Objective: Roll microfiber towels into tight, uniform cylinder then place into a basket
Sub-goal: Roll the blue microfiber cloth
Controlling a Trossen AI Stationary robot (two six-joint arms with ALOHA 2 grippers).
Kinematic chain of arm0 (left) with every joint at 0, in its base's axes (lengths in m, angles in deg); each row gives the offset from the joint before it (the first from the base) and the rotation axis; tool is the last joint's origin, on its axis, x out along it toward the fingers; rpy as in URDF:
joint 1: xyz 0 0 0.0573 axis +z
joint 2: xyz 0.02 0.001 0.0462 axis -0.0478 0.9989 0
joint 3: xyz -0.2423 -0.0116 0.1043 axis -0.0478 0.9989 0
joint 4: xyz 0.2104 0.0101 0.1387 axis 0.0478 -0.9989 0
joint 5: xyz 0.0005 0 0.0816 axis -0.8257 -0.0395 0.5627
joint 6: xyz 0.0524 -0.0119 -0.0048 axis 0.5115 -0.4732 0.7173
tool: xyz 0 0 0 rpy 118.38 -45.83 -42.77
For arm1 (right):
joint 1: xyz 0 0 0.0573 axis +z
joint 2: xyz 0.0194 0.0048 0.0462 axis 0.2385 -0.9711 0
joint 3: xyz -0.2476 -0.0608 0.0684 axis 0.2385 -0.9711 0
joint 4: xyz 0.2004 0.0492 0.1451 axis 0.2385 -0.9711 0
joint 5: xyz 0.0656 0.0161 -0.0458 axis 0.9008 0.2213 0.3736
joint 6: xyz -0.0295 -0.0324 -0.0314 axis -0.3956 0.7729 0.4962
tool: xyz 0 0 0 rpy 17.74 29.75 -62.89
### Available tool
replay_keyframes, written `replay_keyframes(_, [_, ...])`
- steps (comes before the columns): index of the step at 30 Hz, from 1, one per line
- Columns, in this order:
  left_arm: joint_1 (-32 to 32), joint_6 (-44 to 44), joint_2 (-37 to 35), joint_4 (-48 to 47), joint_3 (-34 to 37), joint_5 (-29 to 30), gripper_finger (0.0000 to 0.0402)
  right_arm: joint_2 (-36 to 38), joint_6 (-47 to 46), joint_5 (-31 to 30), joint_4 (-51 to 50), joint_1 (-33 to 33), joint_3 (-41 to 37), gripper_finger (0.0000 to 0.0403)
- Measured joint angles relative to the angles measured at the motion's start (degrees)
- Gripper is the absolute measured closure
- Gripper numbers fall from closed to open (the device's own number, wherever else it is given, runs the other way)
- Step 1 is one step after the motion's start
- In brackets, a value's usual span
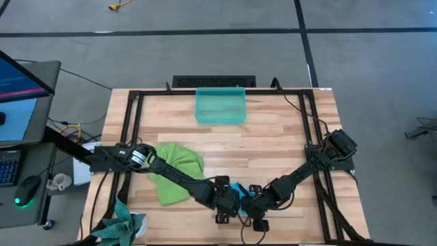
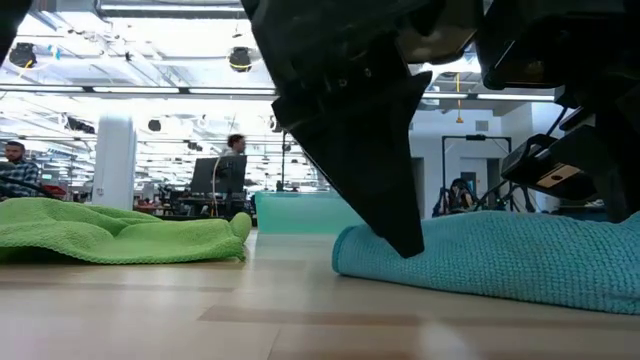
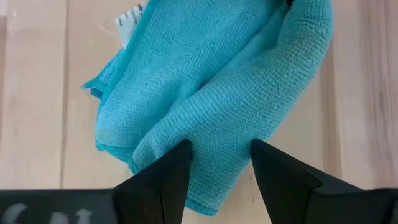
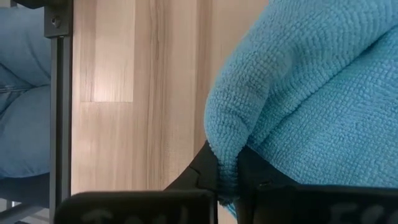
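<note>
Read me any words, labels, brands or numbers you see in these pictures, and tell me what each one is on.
None can be read.
White tag on the blue towel, at: printed marks, too small to read.
Monitor beside the table: screen content too blurred to read.
Lime green towel, basket: no visible text.

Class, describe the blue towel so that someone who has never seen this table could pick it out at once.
Start at the wooden table and go to its near edge, where both arms meet. The blue towel lies bunched there; the right end effector pinches its edge. The lime green towel lies spread farther left, untouched.
</note>
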State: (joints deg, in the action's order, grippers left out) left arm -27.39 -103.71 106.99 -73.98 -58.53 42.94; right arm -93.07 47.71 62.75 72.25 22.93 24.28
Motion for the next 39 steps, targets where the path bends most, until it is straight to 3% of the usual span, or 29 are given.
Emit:
replay_keyframes(16, [0.5, -8.3, -0.2, 2.1, 3.1, -7.1, 0.0236, 0.0, 0.0, -2.5, 1.0, 0.1, -0.1, 0.035])
replay_keyframes(27, [-0.5, -13.0, -0.1, 1.5, 3.1, -7.7, 0.0236, 0.0, 2.7, -2.8, 1.0, -0.2, 0.0, 0.0239])
replay_keyframes(32, [-0.6, -15.1, -0.1, 1.5, 3.1, -7.9, 0.0236, 2.1, -1.3, -1.5, -4.6, -1.3, -0.1, 0.0213])
replay_keyframes(39, [-0.7, -15.8, -0.1, 2.0, 3.2, -6.8, 0.0236, 8.0, -1.1, -7.9, -13.6, 1.1, -0.2, 0.0223])
